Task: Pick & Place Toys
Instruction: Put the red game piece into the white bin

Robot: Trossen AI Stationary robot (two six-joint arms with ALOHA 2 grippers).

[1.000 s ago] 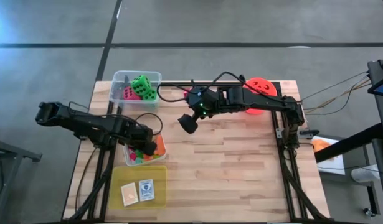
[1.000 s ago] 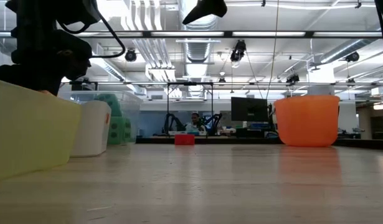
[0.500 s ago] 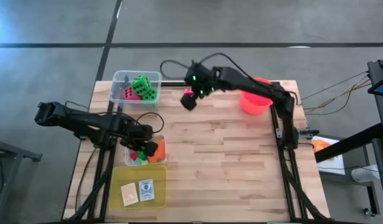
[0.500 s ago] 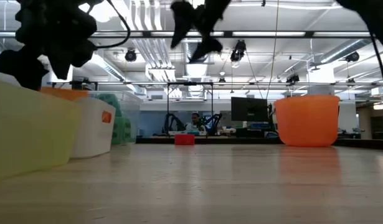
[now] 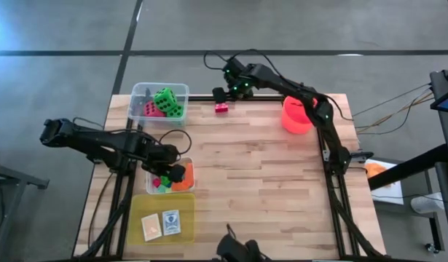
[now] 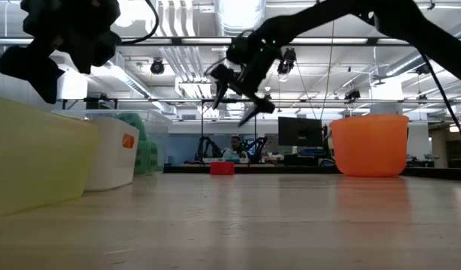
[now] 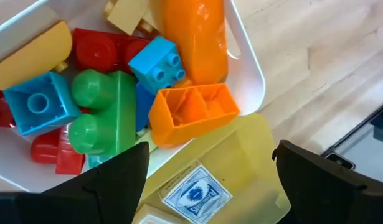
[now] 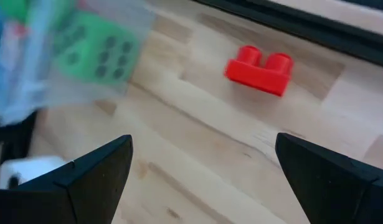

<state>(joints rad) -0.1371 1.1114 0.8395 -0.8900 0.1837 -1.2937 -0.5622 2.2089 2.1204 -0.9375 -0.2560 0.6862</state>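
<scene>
Left end effector (image 5: 170, 169) spread over the tub (image 7: 250, 68) of bright blocks (image 7: 194, 112). Right end effector (image 5: 222, 94) spread above a red block (image 5: 221, 108) lying on the counter (image 5: 253, 175) at its far edge.

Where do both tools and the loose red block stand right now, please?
Left tool open above the block tub. Right tool open, over the far edge near the red block. Block lies free on the table; nothing in the way.
</scene>
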